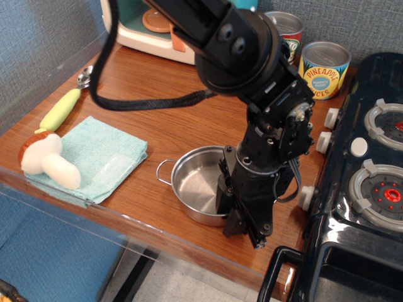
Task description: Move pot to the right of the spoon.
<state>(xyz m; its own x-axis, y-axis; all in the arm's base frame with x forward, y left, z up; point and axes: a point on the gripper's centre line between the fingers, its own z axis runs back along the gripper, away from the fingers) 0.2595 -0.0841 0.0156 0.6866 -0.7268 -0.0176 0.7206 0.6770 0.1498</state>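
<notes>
The pot (194,186), a shallow shiny steel pot with wire loop handles, stands near the table's front edge, right of the towel. Its right part is hidden by my arm. My gripper (243,221) points down at the pot's right rim, one finger seemingly inside and one outside. The black body hides whether the jaws are closed on the rim. The spoon (65,104), with a silver bowl and a yellow-green handle, lies at the far left of the table, well away from the pot.
A toy mushroom (44,160) lies on a teal towel (94,154) at the front left. A pineapple can (322,70) and a half-hidden tomato sauce can (291,38) stand at the back. A toy stove (371,176) fills the right. A teal appliance (148,31) stands at the back left.
</notes>
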